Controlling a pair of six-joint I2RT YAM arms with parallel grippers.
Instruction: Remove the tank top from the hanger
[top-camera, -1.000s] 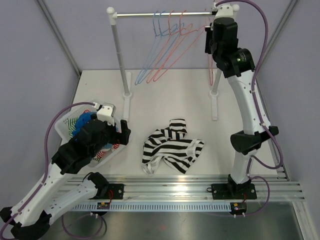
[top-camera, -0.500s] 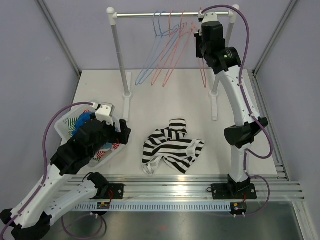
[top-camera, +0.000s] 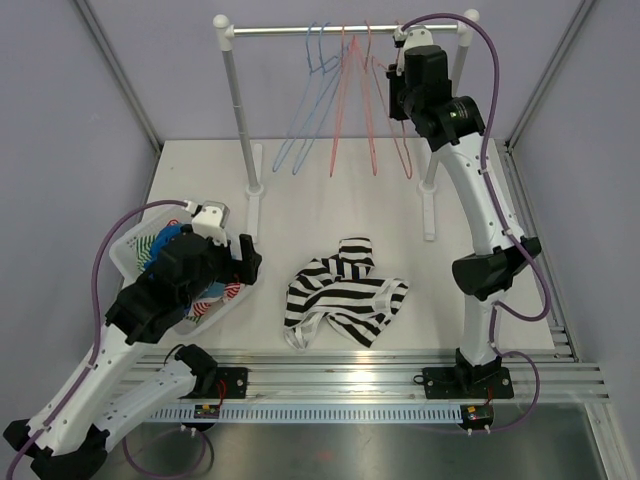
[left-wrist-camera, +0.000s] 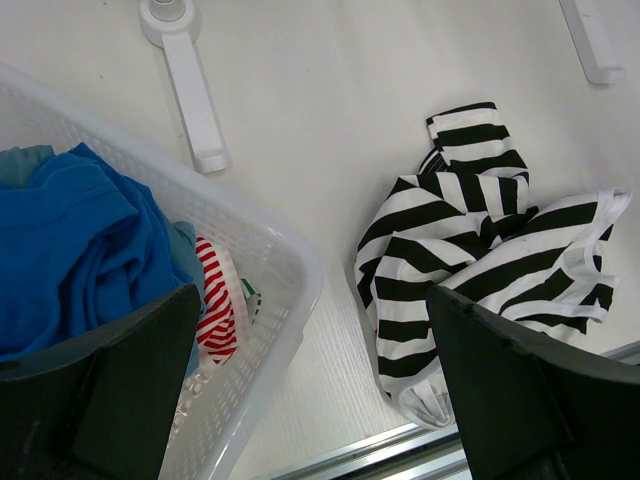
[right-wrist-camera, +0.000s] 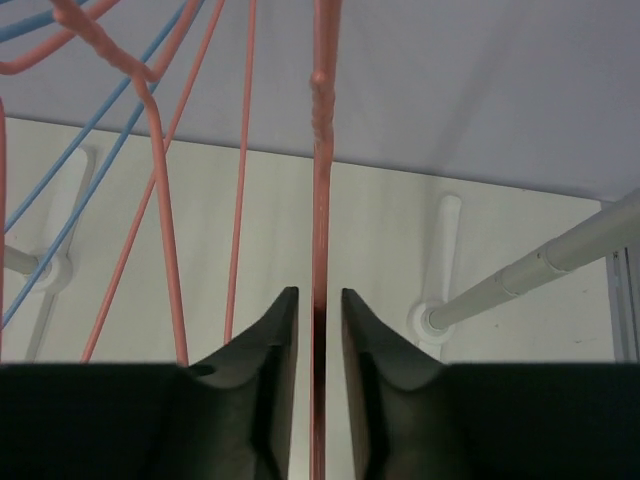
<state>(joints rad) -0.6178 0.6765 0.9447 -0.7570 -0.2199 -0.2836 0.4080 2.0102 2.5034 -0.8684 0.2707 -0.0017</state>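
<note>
1. Left gripper, jaws spread wide, hangs over the white mesh plastic basket at the near-left corner.
2. Crumpled black-and-white striped tank top lies on the desk, centre of the near edge, off any hanger.
3. Right gripper, jaws narrowly parted, straddles a thin pink wire hanger at the far-edge metal rail.

A white table fills the middle of the overhead view. A black-and-white striped tank top lies crumpled on it at lower centre, near the front edge. At the table's left side sits a white lattice laundry basket, apart from the garment. Higher in the frame, a clothes rack stands on the surface on two flat white feet, the left foot and the right foot.
</note>
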